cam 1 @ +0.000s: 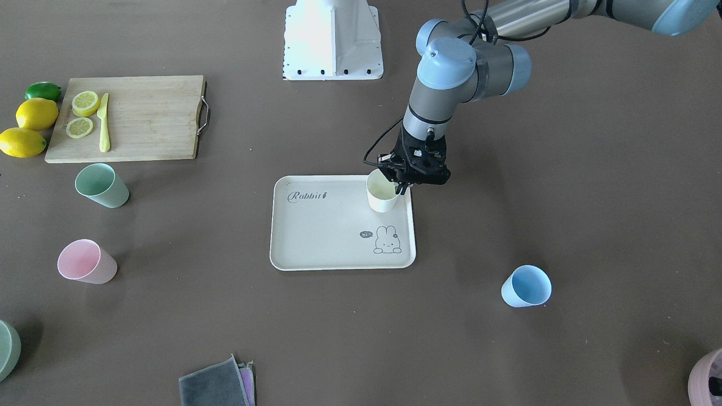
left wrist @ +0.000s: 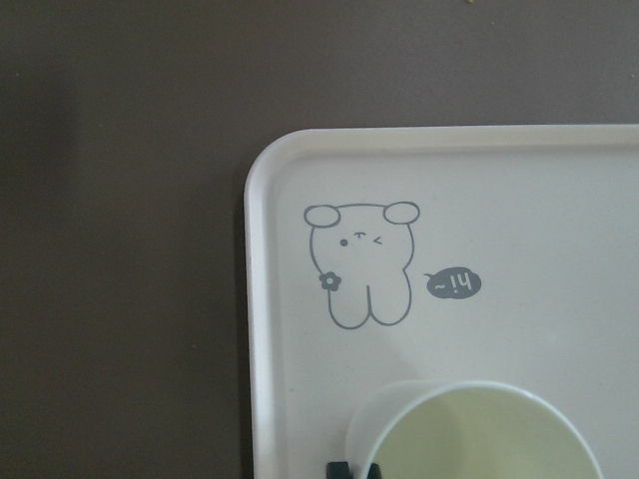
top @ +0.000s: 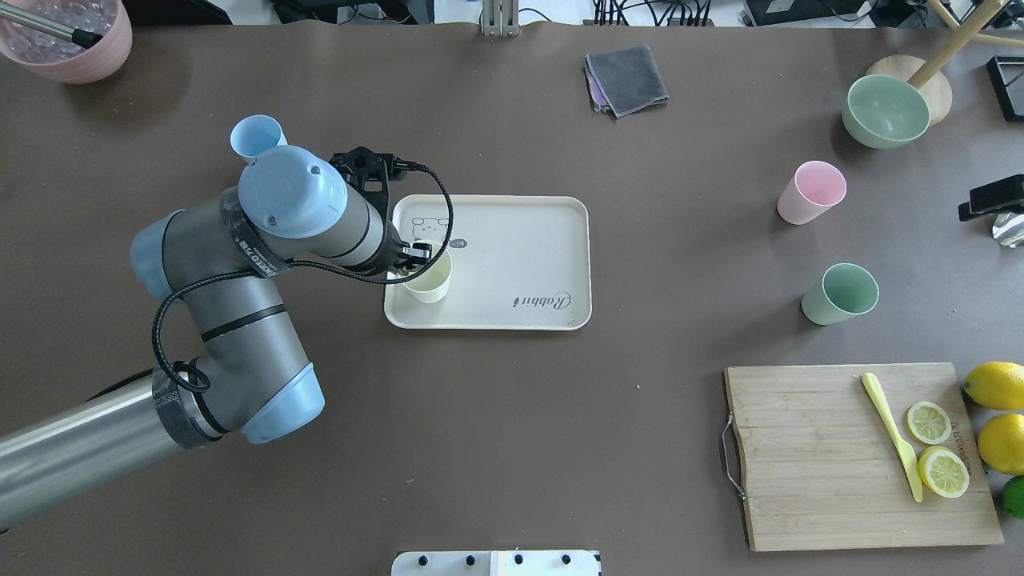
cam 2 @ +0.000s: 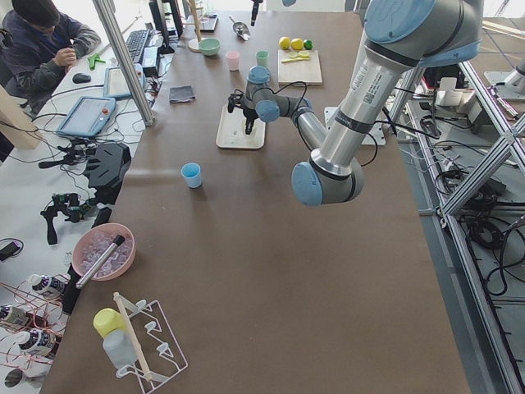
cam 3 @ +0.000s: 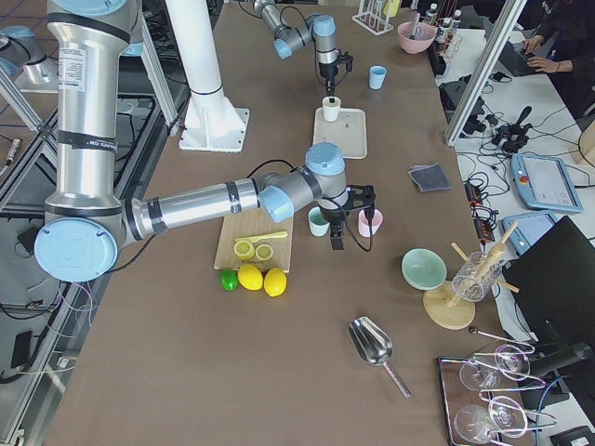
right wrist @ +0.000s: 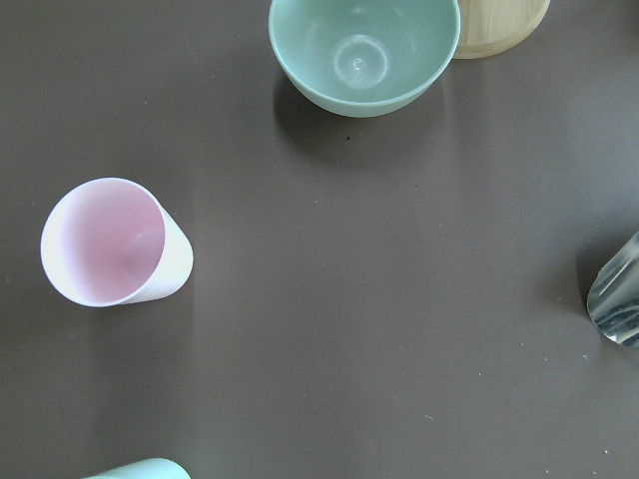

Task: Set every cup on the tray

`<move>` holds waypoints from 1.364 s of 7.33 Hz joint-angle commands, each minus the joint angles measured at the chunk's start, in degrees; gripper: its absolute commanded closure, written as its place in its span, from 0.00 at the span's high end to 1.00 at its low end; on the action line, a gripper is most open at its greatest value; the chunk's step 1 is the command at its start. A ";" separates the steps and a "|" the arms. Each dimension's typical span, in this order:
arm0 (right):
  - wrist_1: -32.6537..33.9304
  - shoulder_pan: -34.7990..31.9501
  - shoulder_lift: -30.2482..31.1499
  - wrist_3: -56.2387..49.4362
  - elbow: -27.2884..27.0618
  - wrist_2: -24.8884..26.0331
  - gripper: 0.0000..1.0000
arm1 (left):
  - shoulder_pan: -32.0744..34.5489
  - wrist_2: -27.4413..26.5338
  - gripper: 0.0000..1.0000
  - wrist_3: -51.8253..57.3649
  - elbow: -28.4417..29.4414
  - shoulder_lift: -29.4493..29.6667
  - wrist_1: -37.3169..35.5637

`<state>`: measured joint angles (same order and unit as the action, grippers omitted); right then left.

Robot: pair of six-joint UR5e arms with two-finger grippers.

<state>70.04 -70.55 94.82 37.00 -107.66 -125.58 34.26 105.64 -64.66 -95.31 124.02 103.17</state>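
The beige Rabbit tray (cam 1: 316, 242) lies at mid-table and also shows in the overhead view (top: 520, 240) and the left wrist view (left wrist: 519, 170). A cream cup (cam 1: 382, 194) stands upright in the tray's corner nearest the left arm. My left gripper (cam 1: 401, 187) is shut on its rim. A blue cup (cam 1: 525, 286), a pink cup (cam 1: 86, 261) and a green cup (cam 1: 101, 185) stand on the table off the tray. My right gripper (cam 3: 335, 237) hangs high near the pink cup (right wrist: 110, 242); I cannot tell if it is open or shut.
A wooden cutting board (top: 832, 480) with lemon slices and a yellow knife lies at the near right, with lemons (top: 996, 384) beside it. A green bowl (top: 886, 110), a grey cloth (top: 628, 78) and a pink bowl (top: 68, 36) stand along the far edge.
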 commanded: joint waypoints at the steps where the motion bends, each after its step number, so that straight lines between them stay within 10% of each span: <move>1: 0.35 0.32 -3.82 0.00 2.70 0.07 1.00 | 4.64 2.01 0.98 4.85 -4.85 -0.44 -5.21; 4: 0.80 1.19 -16.64 0.18 14.89 -0.02 1.00 | 18.60 11.57 0.98 25.64 -19.71 -12.76 -17.57; 10: 0.01 11.12 -21.16 2.99 23.11 6.30 0.66 | 25.95 14.24 0.98 39.17 -18.86 -22.94 -11.23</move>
<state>70.11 -60.62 73.69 39.86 -85.52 -120.13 60.19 119.93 -25.58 -114.31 101.20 91.77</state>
